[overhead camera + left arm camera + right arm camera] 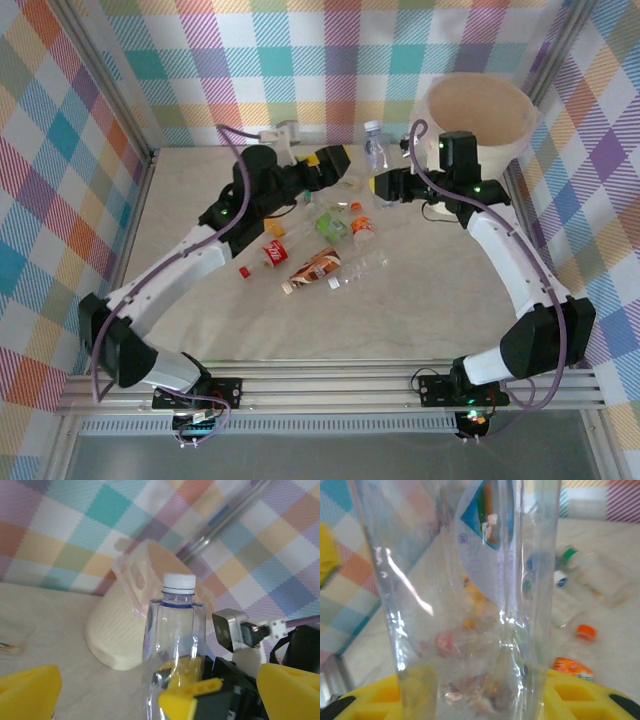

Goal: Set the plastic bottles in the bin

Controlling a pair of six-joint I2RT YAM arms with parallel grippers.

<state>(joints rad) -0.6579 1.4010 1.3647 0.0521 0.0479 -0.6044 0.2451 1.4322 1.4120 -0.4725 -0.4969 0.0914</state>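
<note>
Clear thin plastic, dented and creased, capped in white with a blue ring under the cap: small upright drink bottle (375, 150) over the beige table top (430, 310), between the two arms and near the large round cream-white bin (480, 128) in the far right corner. Pinched low on the body by the right gripper (386, 186), yellow fingers (577, 692) pressed against the see-through wall. Blue, green and white label showing through the plastic in the right wrist view. Just ahead of the left gripper (345, 168), its own yellow fingers (27, 692) spread wide and touching nothing. From the left wrist, set against the bin's ribbed cream wall, thin liner over the rim. Loose on the table nearer the arm bases: heap of other crushed bottles (325, 240), clear and orange, with red, green and orange labels and caps.
</note>
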